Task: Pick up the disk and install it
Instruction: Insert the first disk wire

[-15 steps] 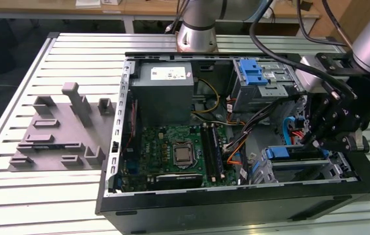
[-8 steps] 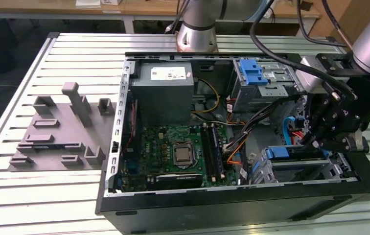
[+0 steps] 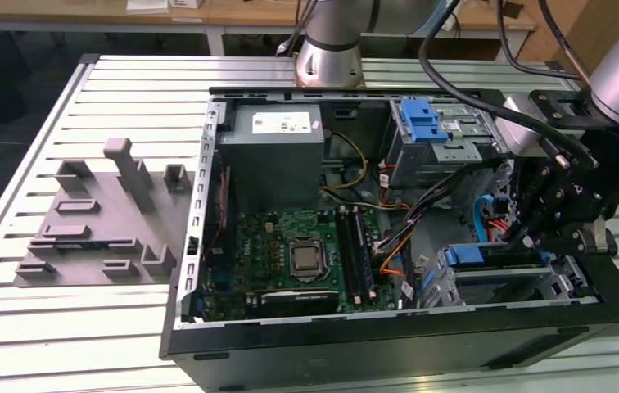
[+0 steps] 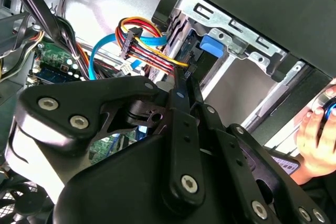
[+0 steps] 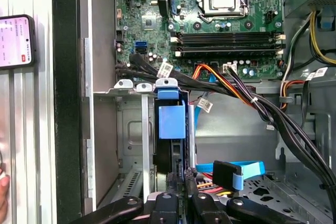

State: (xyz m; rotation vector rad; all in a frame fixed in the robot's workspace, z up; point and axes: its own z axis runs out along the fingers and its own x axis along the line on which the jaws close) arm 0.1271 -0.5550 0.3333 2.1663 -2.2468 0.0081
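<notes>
Inside the open computer case, down at the corner on the exterior view's right, the disk stands on edge in the lower drive cage, its blue carrier bracket showing at the top. The gripper is right above it, black fingers reaching down to the bracket.

In the first wrist view the disk sits in its slot straight ahead of the gripper, and the two fingertips look closed on the drive's near edge, gripping it. How far the drive has gone into the cage I cannot tell; most of its body is hidden by the metal walls.

The second wrist view is crowded by the gripper's linkage, past which a blue tab on the cage and a bundle of coloured cables can be seen. A person's hand shows at that picture's edge, outside the case.

The first wrist view adds the motherboard and a phone lying on the slatted table. The exterior view shows a grey fixture on the table beside the case.
</notes>
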